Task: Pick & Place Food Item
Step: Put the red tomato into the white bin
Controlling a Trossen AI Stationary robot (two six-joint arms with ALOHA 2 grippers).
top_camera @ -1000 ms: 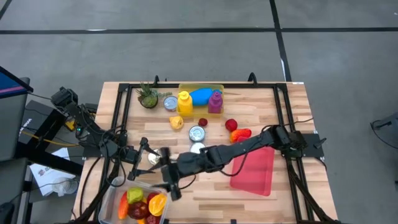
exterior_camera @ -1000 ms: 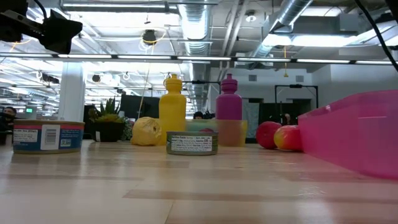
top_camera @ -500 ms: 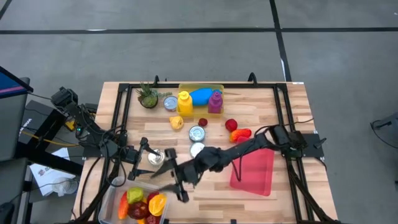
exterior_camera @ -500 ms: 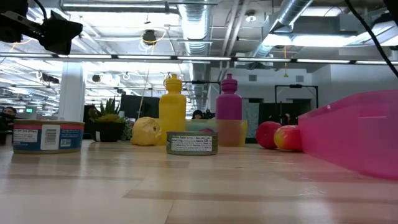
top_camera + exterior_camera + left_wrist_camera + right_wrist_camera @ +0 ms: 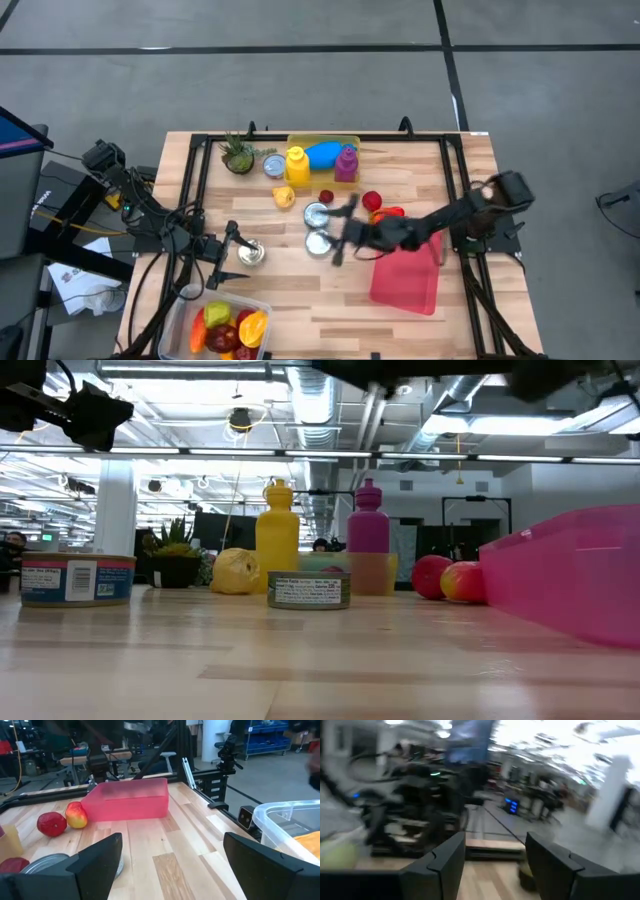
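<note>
The clear food container [image 5: 200,300] stands at the table's near-left corner, holding yellow, orange and red food pieces [image 5: 230,328]. More food lies mid-table: a red apple [image 5: 371,201], a red-orange apple [image 5: 386,215], a small red fruit [image 5: 326,197] and a yellow fruit [image 5: 284,196]. My right gripper [image 5: 338,236] hovers open and empty, blurred, beside two cans [image 5: 317,214] near the table's middle; its fingers also show apart in the right wrist view [image 5: 495,870]. My left gripper [image 5: 226,256] waits open at the left, just left of a can [image 5: 248,255].
A pink bin [image 5: 408,275] sits right of centre, also in the left wrist view [image 5: 127,800]. Along the far edge stand a plant [image 5: 238,155], a can [image 5: 274,165], a yellow bottle [image 5: 296,165], a purple bottle [image 5: 346,163] and a yellow tray [image 5: 352,142]. Bare wood lies between container and bin.
My right gripper has swung away from beside the clear container at the near-left, toward the right and far side, ending near the cans at the table's middle. It moves fast and shows blurred. The food in the container has stayed put.
</note>
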